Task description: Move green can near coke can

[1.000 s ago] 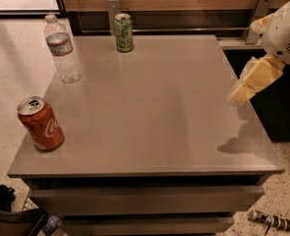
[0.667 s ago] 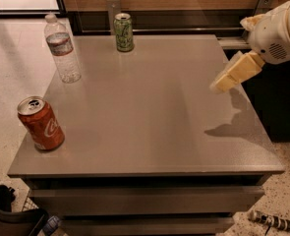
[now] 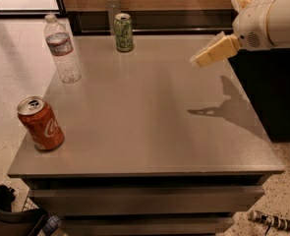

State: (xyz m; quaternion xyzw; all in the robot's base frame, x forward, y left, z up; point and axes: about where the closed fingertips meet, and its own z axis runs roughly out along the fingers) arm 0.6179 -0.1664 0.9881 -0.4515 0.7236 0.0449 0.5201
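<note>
Green can (image 3: 123,32) at rear, water bottle (image 3: 62,48) left, coke can (image 3: 40,124) front-left, gripper (image 3: 197,60) aloft right, jaws open

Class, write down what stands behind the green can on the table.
Behind the green can, a pale upright plate rises against the dark wall strip. The can hides part of its lower end. The gripper hangs above the table, far right of the can.

The hand (image 3: 198,59) hovers at upper right, angled down-left.
</note>
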